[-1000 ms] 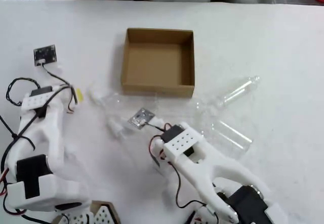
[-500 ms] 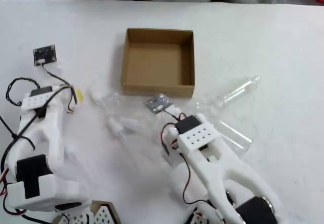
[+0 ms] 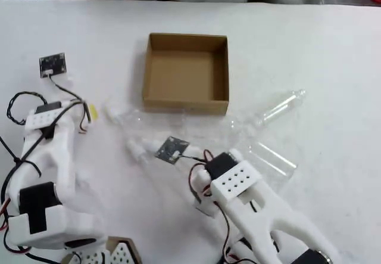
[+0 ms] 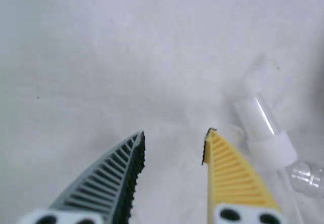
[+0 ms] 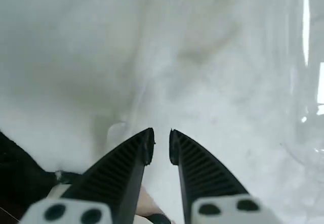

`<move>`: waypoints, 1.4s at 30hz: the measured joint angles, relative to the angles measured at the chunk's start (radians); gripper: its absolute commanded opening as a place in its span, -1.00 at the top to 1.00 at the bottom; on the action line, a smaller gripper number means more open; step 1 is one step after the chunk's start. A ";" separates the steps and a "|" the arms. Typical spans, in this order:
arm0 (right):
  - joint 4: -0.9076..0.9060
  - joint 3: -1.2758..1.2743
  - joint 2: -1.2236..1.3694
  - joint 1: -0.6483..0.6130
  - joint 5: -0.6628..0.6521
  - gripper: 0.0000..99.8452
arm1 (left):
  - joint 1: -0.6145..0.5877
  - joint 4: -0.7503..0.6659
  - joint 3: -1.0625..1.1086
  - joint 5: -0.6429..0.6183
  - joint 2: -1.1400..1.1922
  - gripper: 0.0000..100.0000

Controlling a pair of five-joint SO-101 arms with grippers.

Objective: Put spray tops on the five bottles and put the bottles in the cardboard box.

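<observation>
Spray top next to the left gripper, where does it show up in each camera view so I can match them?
High view: the spray top lies on the table off the cardboard box's near left corner, beside the left arm's yellow finger.
Left wrist view: it lies close beside the yellow finger's tip, white collar showing.
Right wrist view: I cannot make it out.
Shared landmark: the yellow finger.

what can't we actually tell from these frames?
- Bottle count: in the high view the clear bottles fade into the white table, and the right arm covers part of the pile.
- What lies under the right hand: in the right wrist view there are just blurred clear shapes.
- Clear piece beside the spray top: in the left wrist view it is cut off by the frame edge.
</observation>
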State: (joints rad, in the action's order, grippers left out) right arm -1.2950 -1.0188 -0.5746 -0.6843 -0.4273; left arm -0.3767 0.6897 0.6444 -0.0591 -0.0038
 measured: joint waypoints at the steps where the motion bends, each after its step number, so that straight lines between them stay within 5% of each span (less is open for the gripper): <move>1: 0.000 0.000 0.000 -0.006 0.000 0.92 | 0.000 0.000 0.000 0.000 0.000 0.59; 6: 0.000 0.000 -0.008 -0.048 0.000 0.90 | 0.000 0.000 0.000 0.000 0.000 0.59; 14: 0.000 0.000 -0.009 -0.164 0.141 0.54 | 0.000 -0.034 -0.009 0.000 0.026 0.60; 21: 0.003 -0.006 -0.009 -0.190 0.169 0.56 | 0.000 -0.040 -0.009 0.000 0.037 0.59; 27: 0.000 -0.011 -0.009 -0.287 0.170 0.81 | 0.000 -0.040 -0.009 0.000 0.037 0.59; 42: 0.026 0.101 0.413 -0.249 0.172 0.70 | 0.000 -0.040 -0.009 0.003 0.037 0.60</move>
State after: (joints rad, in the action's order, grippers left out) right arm -1.2689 -0.9175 -0.1619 -0.9329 -0.2555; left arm -0.3767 0.6498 0.6352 -0.0560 0.0330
